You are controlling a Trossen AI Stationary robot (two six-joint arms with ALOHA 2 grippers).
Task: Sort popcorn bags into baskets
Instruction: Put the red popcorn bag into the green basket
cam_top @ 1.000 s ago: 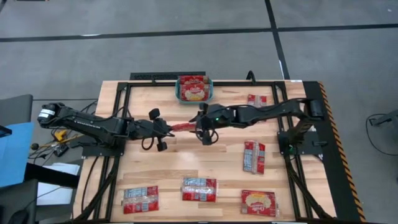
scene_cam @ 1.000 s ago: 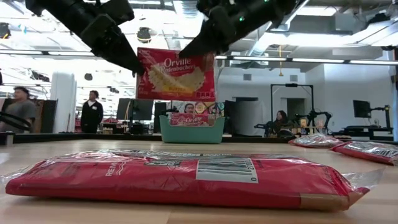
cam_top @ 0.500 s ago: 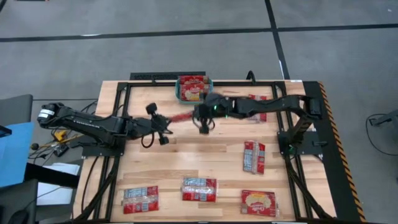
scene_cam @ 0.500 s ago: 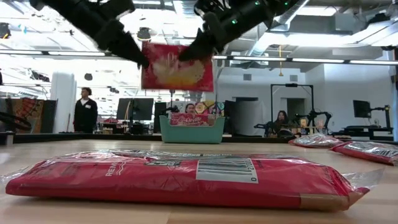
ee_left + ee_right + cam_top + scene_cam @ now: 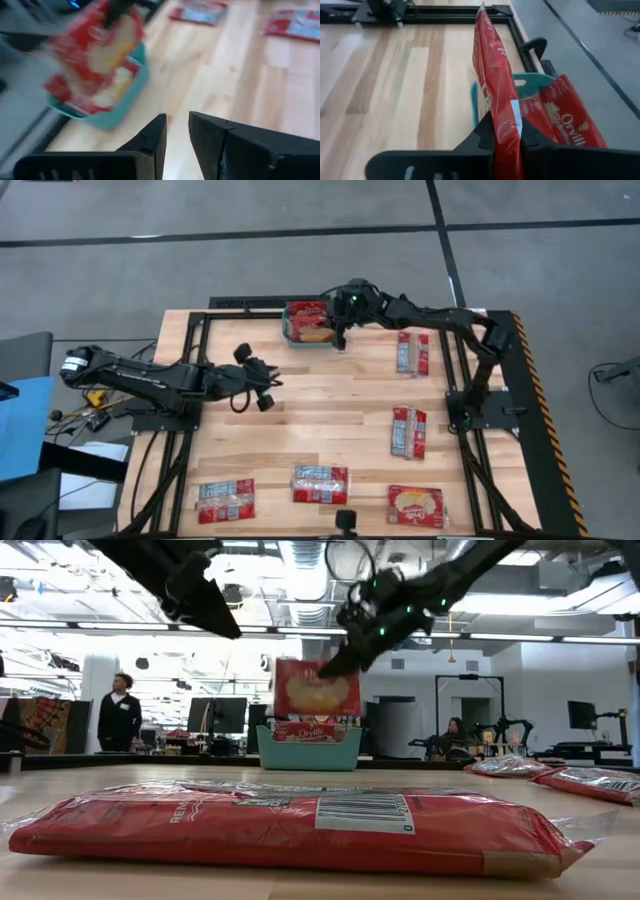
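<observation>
A red popcorn bag (image 5: 317, 688) hangs over the teal basket (image 5: 287, 332) at the middle of the table's far edge, with my right gripper (image 5: 340, 662) shut on it. The right wrist view shows this bag (image 5: 495, 75) edge-on, and another bag (image 5: 565, 115) standing in the basket (image 5: 535, 82). My left gripper (image 5: 262, 385) hovers left of the table's middle, clear of the bag. Its fingers (image 5: 177, 135) stand slightly apart with nothing between them. My right gripper pinches the bag between its two fingers at the upper corner (image 5: 335, 665), coming slanting down from the table's right. In the wrist view the bag's thin edge (image 5: 506, 131) runs up between the fingers (image 5: 480, 139). The bag hangs upright below them, lifted clear of the table, above the basket.
Several more bags lie flat on the table: two along the right side (image 5: 412, 352) (image 5: 408, 431) and three along the near edge (image 5: 225, 500) (image 5: 320, 483) (image 5: 415, 505). A black frame rail (image 5: 250, 302) borders the far edge. People stand in the room beyond.
My right gripper has shut on the bag that my left gripper held up at the table's middle, then carried it toward the far edge until it hangs over the basket. My left gripper has let go and stayed near its place.
</observation>
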